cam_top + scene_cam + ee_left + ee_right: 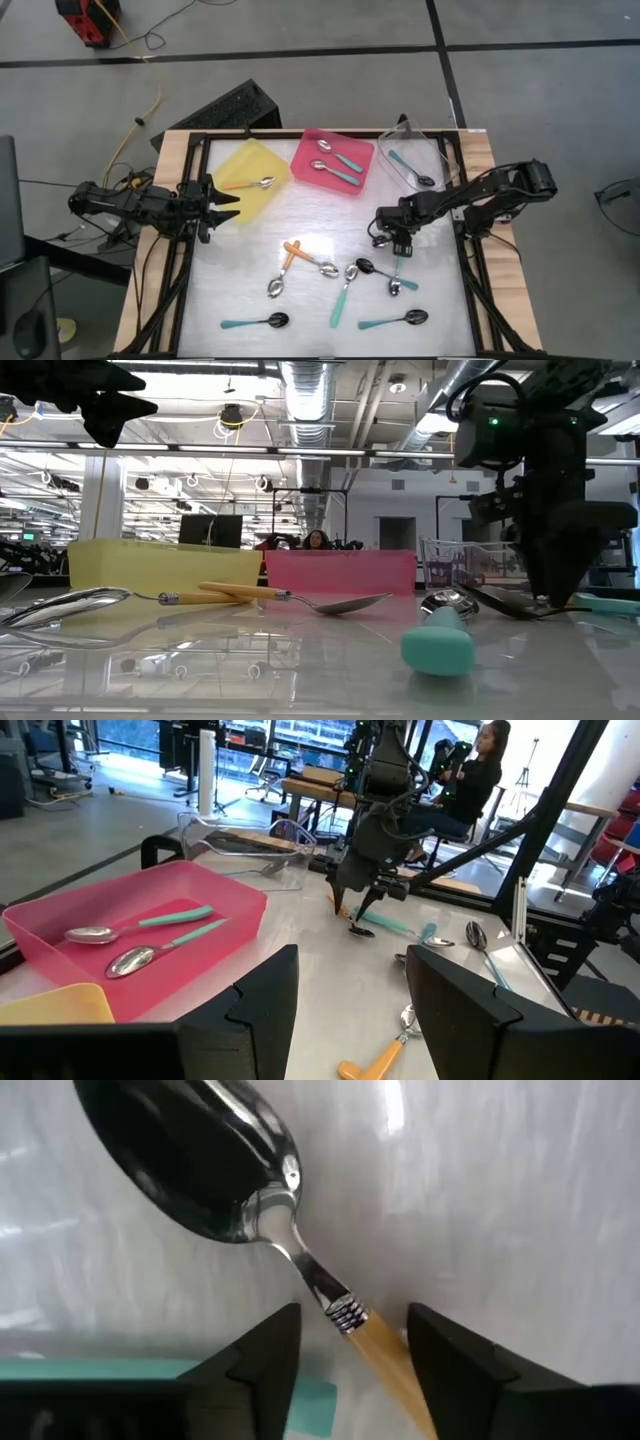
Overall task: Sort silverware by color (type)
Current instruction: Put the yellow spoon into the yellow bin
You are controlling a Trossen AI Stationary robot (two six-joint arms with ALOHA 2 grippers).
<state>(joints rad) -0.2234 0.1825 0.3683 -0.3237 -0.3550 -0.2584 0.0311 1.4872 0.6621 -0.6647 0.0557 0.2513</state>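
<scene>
The right claw is down at the worktop, its fingers parted a little way to either side of the neck of an orange-handled spoon; the right wrist view shows the shiny bowl lying flat ahead of the fingers and the handle running back between them, with a gap on both sides, so nothing is gripped. A teal handle lies just beside that spoon. The right arm reaches in from the right edge of the worktop, bent at the elbow, with the wrist tipped steeply downward. The left claw hangs above the near corner of the yellow tray, its fingers about half open and holding nothing; the left arm stretches in level from the left side. One spoon lies in the yellow tray, two teal-handled spoons lie in the pink tray, and one teal-handled spoon lies in the clear tray. The other spoons are scattered on the front half of the worktop: an orange-handled pair crossing near the middle, and several teal ones towards the front edge.
</scene>
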